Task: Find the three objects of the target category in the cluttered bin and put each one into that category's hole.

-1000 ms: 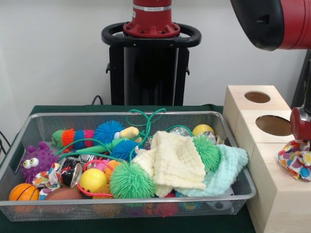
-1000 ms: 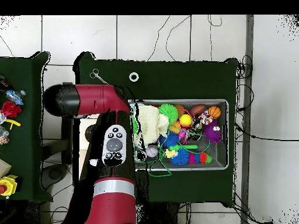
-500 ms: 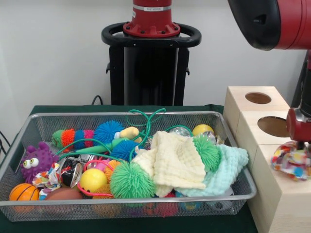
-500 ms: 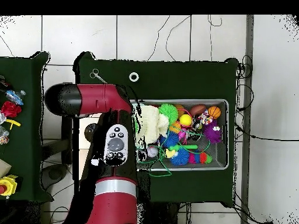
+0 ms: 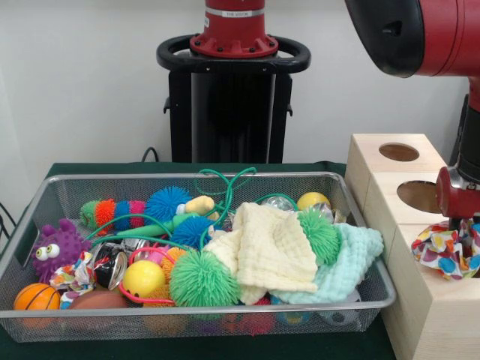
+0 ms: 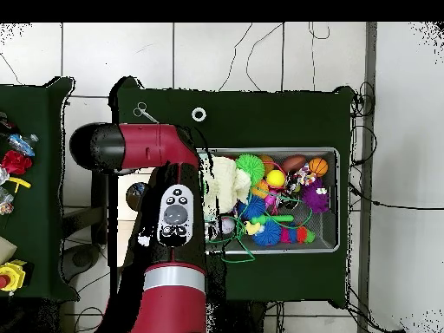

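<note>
The fingers look closed on a spotted cloth above the box; released off-centre, it could snag beside a hole.

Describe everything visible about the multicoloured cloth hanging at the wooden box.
The cloth is a crumpled bundle of soft fabric, white with patches of red, blue, yellow, orange and green. It hangs bunched directly under the red end of the arm, over the nearest block of the wooden box, in front of the middle hole. The right edge of the picture cuts it off. Whether it touches the box top cannot be told.
</note>
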